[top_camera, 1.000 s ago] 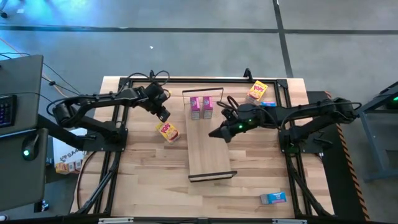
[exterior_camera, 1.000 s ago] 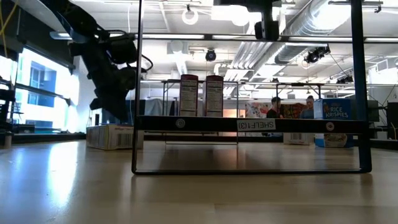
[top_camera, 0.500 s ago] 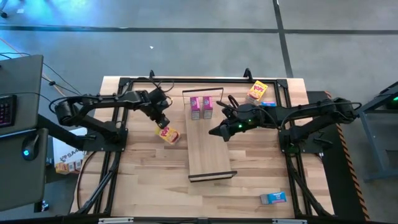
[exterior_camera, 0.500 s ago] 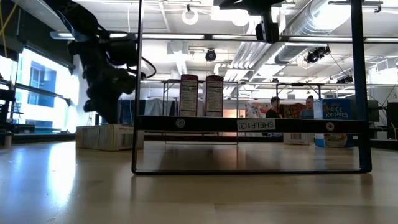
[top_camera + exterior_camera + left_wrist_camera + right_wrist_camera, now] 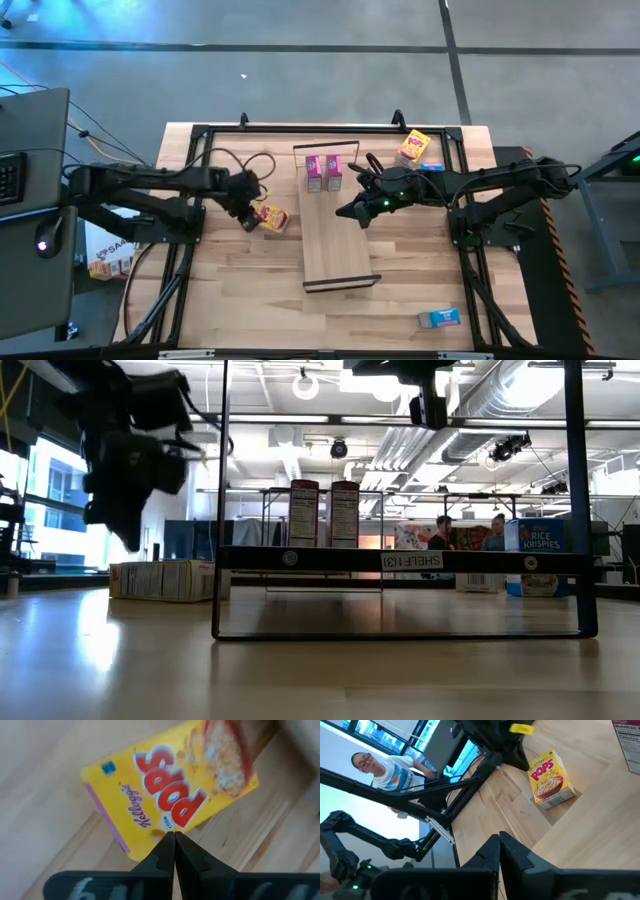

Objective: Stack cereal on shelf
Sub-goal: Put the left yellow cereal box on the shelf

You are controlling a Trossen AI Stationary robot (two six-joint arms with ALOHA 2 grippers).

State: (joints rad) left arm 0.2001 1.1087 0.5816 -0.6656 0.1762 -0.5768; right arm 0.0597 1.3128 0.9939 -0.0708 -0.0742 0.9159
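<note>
Left claw (image 5: 248, 222) pressed together, empty, tips just beside yellow box (image 5: 271, 214) lying flat on tabletop (image 5: 230, 290). Right claw (image 5: 343, 213) likewise pinched closed (over shelf (image 5: 335, 250) edge).

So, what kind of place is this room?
Probably a robotics lab in an open industrial hall: exposed ceiling ducts, a wood table with a test shelf and small cereal boxes, and people in the background.
</note>
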